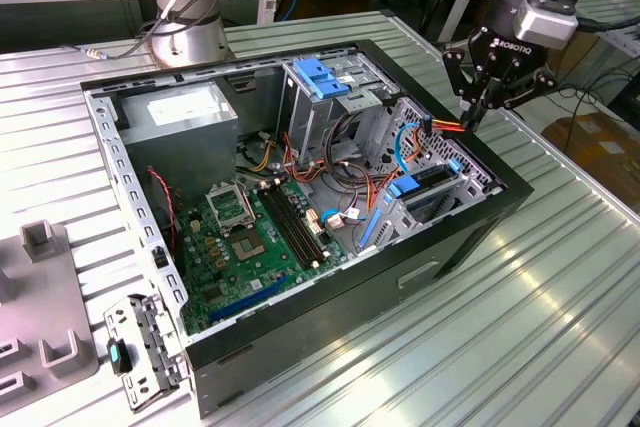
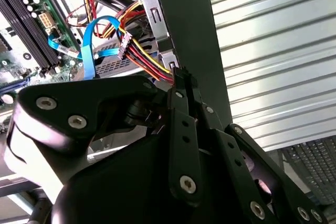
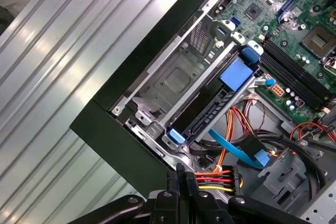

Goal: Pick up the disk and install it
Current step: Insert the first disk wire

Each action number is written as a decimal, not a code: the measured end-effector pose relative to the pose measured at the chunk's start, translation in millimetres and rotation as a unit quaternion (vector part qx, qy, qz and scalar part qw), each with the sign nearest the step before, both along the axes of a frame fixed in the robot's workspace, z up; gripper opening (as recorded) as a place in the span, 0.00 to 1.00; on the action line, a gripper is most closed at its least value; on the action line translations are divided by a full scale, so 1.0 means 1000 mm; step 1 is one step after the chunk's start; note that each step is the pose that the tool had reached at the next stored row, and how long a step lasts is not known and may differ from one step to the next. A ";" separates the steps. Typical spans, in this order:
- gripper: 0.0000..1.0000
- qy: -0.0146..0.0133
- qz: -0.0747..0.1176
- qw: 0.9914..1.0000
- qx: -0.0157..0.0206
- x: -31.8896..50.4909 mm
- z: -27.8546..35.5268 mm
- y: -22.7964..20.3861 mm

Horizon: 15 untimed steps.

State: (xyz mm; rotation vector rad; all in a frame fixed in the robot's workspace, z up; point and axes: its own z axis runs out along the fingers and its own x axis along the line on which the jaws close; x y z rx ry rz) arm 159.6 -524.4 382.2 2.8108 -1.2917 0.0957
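Open PC case (image 1: 470, 227) on ribbed metal bench (image 1: 560, 317). End effector (image 1: 478, 117) clenched on red-yellow power cable (image 3: 212, 179) at case's edge. Disk (image 3: 210, 111) w/ blue rails sits in drive cage beside motherboard (image 1: 250, 237).

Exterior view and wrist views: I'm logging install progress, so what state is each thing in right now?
Black open-sided computer case: lying flat, side panel off, inside exposed.
Black hard disk with blue plastic rails: lying in the grey metal drive cage, not held.
Black gripper: shut, tips at the case's edge.
Red-yellow-black power cable bundle: its plug lies right beside the gripper tips; the wires are pinched between them.
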 end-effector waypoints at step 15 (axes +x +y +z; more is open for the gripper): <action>0.16 0.000 -0.135 0.991 0.000 -0.0085 -0.0034 0.0000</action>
